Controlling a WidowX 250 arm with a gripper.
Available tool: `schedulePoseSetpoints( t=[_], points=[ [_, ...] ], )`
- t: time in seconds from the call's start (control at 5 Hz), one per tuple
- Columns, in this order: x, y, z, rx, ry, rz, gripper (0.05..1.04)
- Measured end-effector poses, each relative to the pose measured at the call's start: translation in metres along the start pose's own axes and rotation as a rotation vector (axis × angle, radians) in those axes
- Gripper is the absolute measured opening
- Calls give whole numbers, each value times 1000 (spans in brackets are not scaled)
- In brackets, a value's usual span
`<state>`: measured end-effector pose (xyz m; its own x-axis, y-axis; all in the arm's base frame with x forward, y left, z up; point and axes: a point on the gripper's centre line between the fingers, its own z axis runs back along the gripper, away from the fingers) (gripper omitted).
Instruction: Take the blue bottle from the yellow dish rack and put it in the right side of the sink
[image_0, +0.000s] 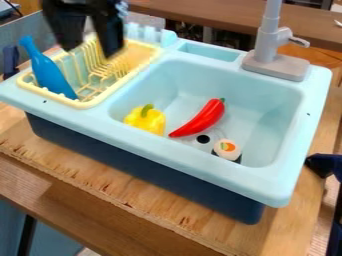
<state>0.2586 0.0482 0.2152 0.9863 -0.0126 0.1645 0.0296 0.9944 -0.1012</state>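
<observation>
Your tool (91, 51) hangs at the upper left, over the dish rack (85, 104), with its 2 black fingers spread apart and open, and you can see the rack through the gap between them. The toy sink (167, 151) stands on a wooden counter (127, 200) with a rough, chipped front edge. Behind it you have a brown wooden surface (194, 14) running along the top of the view.

The sink has a smooth, pale blue top with rounded corners over a dark navy base (143, 175). At its back right you see a gray faucet (267, 47) with a blocky foot and a small side lever. The rack is pale yellow, with thin upright prongs, and sits on the left part of the sink; a blue bottle (50, 72) with a slim neck leans in its left end, neck up toward the back.

In the basin you have 3 toy foods: a glossy, curved red chili pepper (202, 119) with a green stem, a squat yellow bell pepper (145, 120) to its left, and a round sushi roll (228, 148) near the front wall, just beside the black drain hole (203, 139).

Your tool points down, its fingertips nearest the rack's back half, to the right of the bottle.
</observation>
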Motion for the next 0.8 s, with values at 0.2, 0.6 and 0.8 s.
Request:
schedulePoseSetpoints(
  t=[0.2,0.6,0.8],
  points=[
    [0,29,20,32,-23,83,1000],
    [-9,86,25,17,-51,222,1000],
    [-15,113,16,-53,-63,269,1000]
  ],
)
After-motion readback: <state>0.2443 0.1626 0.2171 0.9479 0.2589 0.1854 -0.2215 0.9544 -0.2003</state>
